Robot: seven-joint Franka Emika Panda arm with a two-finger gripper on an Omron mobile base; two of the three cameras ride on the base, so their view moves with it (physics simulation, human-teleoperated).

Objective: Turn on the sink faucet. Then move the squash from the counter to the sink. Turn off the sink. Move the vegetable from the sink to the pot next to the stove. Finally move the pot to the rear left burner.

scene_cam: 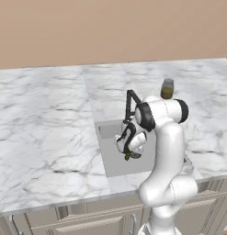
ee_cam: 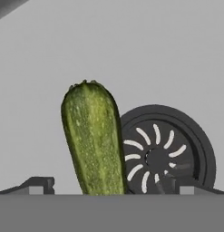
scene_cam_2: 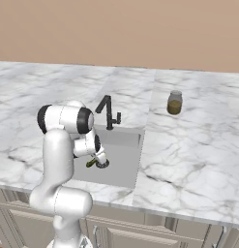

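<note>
My gripper is down inside the sink, open, fingers spread wide. The squash, dark green with yellow-green streaks, lies between the fingertips with a gap on each side, right beside the round dark drain. From the right, the squash shows as a small green piece under the hand, against the drain. The matte-black sink faucet stands at the basin's back edge, just behind my arm. The pot and the stove are out of view.
A small glass jar with olive-yellow contents stands on the white marble counter to the right of the sink. The counter stretches wide to the left. Beige cabinet fronts run below the front edge.
</note>
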